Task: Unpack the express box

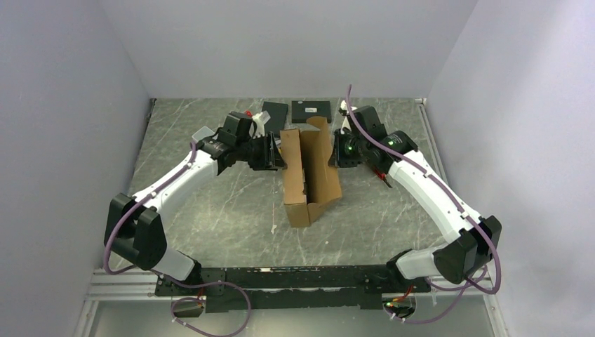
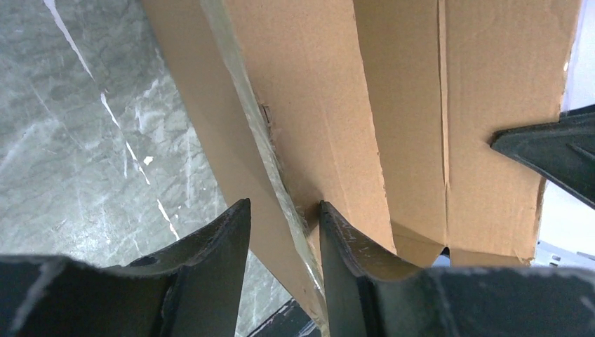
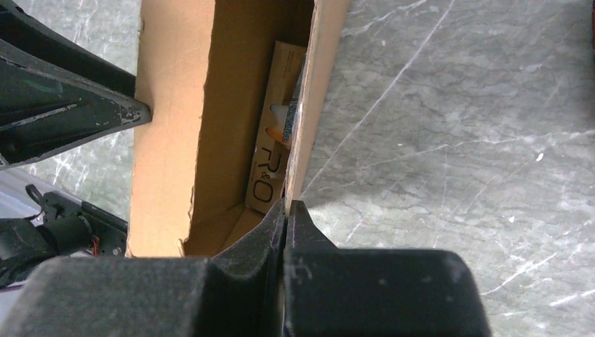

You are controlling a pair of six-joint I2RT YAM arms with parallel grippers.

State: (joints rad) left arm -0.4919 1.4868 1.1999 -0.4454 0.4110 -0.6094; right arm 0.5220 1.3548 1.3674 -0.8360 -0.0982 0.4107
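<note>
Cardboard stands at the middle of the grey marbled tabletop [image 1: 231, 210]: the express box [image 1: 312, 175], a flat rectangular mailer of plain brown cardboard, is propped open like a V, both halves rising from the tabletop. The left gripper [image 2: 283, 207] is at the box's left half. Its fingers are spread and straddle that half's taped edge, with the cardboard running between them. The inner finger lies against the box, while brown surface shows between the wall and the outer finger. The right gripper [image 3: 285, 210] is at the box's right half, its fingers pressed together on the thin wall, pinching its edge. Inside the box, close against the left half, lies a tan printed carton [image 3: 272, 154]. Beyond the box's far end, a flat black square box [image 1: 311, 110] lies off the right corner and a tilted flat black box [image 1: 275, 112] off the left corner.
</note>
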